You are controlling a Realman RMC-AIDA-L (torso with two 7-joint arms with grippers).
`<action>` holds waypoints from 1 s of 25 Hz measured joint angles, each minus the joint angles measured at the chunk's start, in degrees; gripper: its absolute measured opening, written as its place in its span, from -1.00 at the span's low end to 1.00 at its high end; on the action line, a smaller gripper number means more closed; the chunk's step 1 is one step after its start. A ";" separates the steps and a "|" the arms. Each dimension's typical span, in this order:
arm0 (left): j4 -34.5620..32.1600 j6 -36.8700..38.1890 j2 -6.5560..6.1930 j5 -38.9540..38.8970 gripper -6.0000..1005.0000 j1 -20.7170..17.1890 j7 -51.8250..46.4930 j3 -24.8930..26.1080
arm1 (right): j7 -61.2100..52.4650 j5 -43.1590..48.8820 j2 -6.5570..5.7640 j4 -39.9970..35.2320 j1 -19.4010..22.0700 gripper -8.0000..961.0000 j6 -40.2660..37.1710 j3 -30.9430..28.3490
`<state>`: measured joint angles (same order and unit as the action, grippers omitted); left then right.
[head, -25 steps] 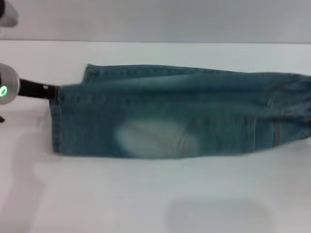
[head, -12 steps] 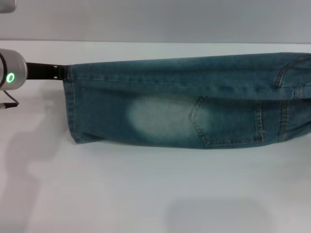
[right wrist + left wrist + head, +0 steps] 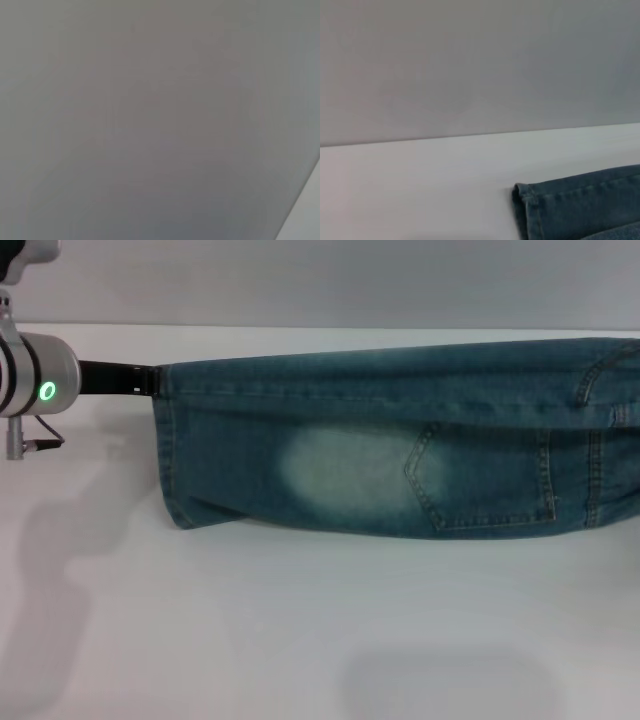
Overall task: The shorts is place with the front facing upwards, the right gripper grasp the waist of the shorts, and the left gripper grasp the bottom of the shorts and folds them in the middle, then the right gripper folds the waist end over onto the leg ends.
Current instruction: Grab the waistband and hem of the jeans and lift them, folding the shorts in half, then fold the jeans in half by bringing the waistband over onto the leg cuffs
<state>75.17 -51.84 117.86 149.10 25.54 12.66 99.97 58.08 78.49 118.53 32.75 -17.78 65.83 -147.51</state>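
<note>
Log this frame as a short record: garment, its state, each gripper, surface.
garment: shorts, blue-green denim, pale faded patch on the leg
state: folded lengthwise, one back pocket showing, far long edge looks lifted, running off the right edge of the head view
left gripper: at the far corner of the leg ends, pinching the hem
right gripper: not in view
surface: white table

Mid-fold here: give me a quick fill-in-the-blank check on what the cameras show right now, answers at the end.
1. The left gripper meets the shorts at the ____ end.
2. The ring on the left arm glows ____.
3. Between the leg hem and the stitched pocket lies a pale ____ patch.
4. In the head view the right gripper is ____.

Missing words: leg; green; faded; not visible
</note>
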 joint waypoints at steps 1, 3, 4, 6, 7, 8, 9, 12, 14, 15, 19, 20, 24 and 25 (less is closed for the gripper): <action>-0.94 0.90 0.00 -0.71 -0.98 0.32 0.73 0.00 | 0.03 0.00 -0.04 -0.35 -0.42 -0.96 -0.97 -0.20; -2.73 3.38 0.01 -2.30 -0.98 0.91 2.41 -0.09 | 0.69 -0.01 -0.15 -1.26 -1.46 -0.96 -3.77 -1.06; -4.28 5.48 0.07 -3.58 -0.98 1.32 3.83 -0.28 | 1.63 -0.03 -0.28 -1.96 -2.21 -0.96 -5.58 -1.87; -7.46 9.51 0.24 -6.29 -0.98 2.39 5.94 -0.56 | 4.65 -0.06 -0.83 -3.63 -4.11 -0.96 -8.89 -3.76; -9.58 11.56 0.25 -7.67 -0.98 3.25 6.63 -0.58 | 6.12 -0.15 -1.41 -4.50 -5.13 -0.96 -10.22 -4.69; -12.25 14.07 0.26 -9.57 -0.98 4.43 7.49 -0.62 | 7.31 -0.15 -1.96 -5.25 -6.20 -0.92 -11.45 -5.16; -15.04 15.97 0.22 -11.28 -0.94 5.95 8.56 -0.62 | 7.96 -0.13 -2.47 -5.72 -7.09 -0.89 -12.52 -5.32; -18.38 17.56 0.16 -13.03 -0.84 8.10 10.42 -0.44 | 8.86 0.40 -3.61 -5.92 -9.09 -0.77 -15.05 -4.98; -20.97 18.95 0.16 -14.46 -0.78 10.29 12.42 -0.22 | 9.54 1.45 -3.91 -5.50 -9.71 -0.70 -15.38 -4.80; -20.83 18.99 0.16 -14.57 -0.74 10.38 12.63 -0.26 | 9.77 2.29 -4.01 -5.19 -9.82 -0.66 -15.29 -4.77; -18.83 17.75 0.15 -14.66 -0.61 9.80 12.78 -0.38 | 10.73 6.26 -3.50 -4.42 -8.62 -0.37 -14.92 -4.75; -17.34 16.99 0.14 -14.73 -0.52 8.81 12.81 -0.38 | 11.50 6.72 -3.13 -4.36 -7.94 -0.30 -14.86 -4.74; -15.90 16.51 0.12 -14.80 -0.16 7.33 12.83 -0.42 | 14.51 7.93 -1.34 -4.05 -5.25 0.07 -14.93 -4.27; -15.78 16.48 0.11 -14.84 -0.09 7.07 12.84 -0.46 | 14.69 8.56 -0.95 -3.75 -4.53 0.17 -14.98 -4.08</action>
<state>59.39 -35.37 117.97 134.25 32.61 25.50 99.51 72.78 87.05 117.59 29.00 -22.31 50.86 -151.60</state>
